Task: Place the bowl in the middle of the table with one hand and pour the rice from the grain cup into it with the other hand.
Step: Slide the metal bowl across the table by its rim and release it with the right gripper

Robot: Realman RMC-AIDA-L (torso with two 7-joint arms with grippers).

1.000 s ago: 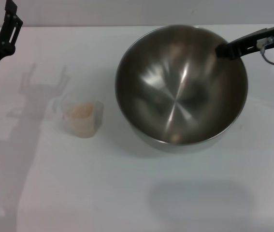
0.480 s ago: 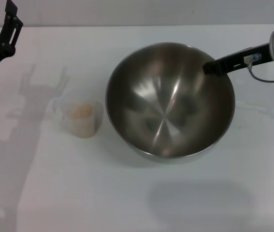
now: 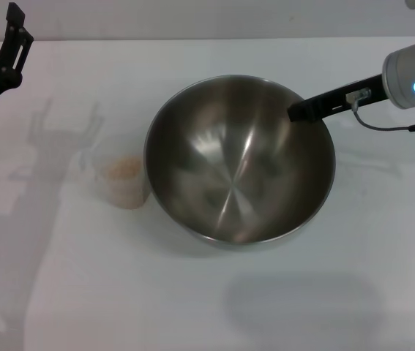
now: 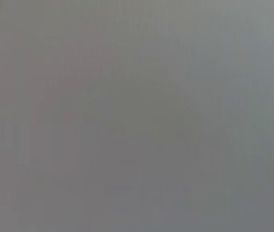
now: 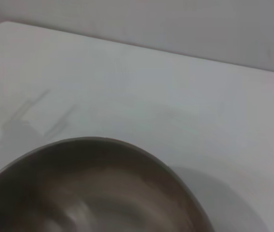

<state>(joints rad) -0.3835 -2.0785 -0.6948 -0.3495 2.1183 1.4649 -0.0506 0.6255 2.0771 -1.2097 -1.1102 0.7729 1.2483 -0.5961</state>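
- My right gripper [image 3: 298, 113], a black two-fingered one on a silver-white arm segment with a blue ring light, is clamped on the far right rim of the large round stainless-steel mixing bowl [image 3: 229, 175]; one dark finger reaches over the rim into the bowl.
- The bowl is tilted, its rim on my gripper's side raised, so the shiny brushed grey inside faces the head camera.
- In my right wrist view a curved stretch of the bowl's rim [image 5: 103, 141] and part of its inside show, with bare table beyond it.
- The bowl is over the plain flat white table [image 3: 192, 307], and a soft shadow lies under its near side; I cannot tell whether its base touches the surface.
- Just beside the bowl, on its left, stands the small translucent whitish plastic grain cup [image 3: 121, 175], upright on the table. The bowl's rim overlaps the cup's right edge in the head view, and I cannot tell whether they touch.
- Inside the cup sits the rice [image 3: 123, 167], a loose pale beige mass.
- My left gripper [image 3: 13, 36], black and two-fingered, points up, well apart from the bowl at the table's far left; its fingers are apart.
- My left wrist view shows only plain grey.
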